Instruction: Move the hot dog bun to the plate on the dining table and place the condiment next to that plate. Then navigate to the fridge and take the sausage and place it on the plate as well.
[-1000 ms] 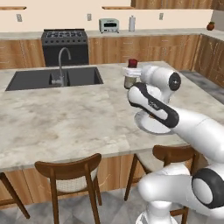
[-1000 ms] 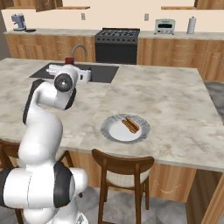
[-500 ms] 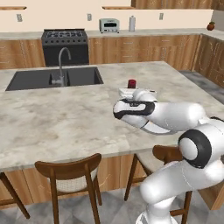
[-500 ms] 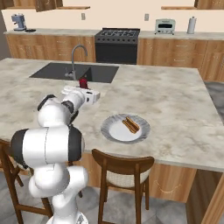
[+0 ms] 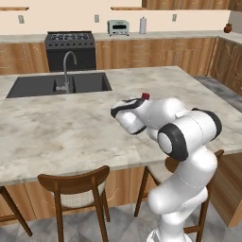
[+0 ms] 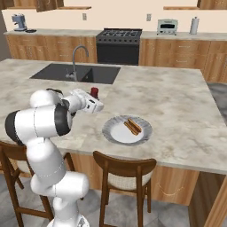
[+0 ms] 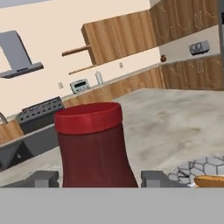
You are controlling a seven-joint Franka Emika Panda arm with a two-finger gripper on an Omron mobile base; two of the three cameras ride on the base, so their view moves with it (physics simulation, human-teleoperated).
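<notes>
The condiment (image 7: 94, 148), a dark red-brown bottle with a red cap (image 6: 94, 91), stands upright between my fingers (image 7: 41, 178), and my gripper (image 6: 94, 101) is shut on it. I hold it low over the dining table (image 6: 177, 102), a little left of the plate (image 6: 116, 133). The hot dog bun (image 6: 132, 126) lies on that pale round plate. In the left base view the red cap (image 5: 145, 96) pokes up above my gripper (image 5: 141, 103), with my arm hiding the plate. The plate's rim (image 7: 197, 168) and the bun's end (image 7: 210, 180) show low right in the hand view.
A dark sink (image 6: 75, 73) with a faucet (image 6: 76, 60) is set into the table's far left. Wooden chairs (image 6: 124, 170) (image 5: 75, 186) stand at the near edge. A stove (image 6: 122, 44) and a toaster (image 6: 167, 26) are on the back counter.
My arm has swung down and toward the plate with the bottle in its grip, from high over the table's middle to low beside the plate. The plate and bun have stayed put.
</notes>
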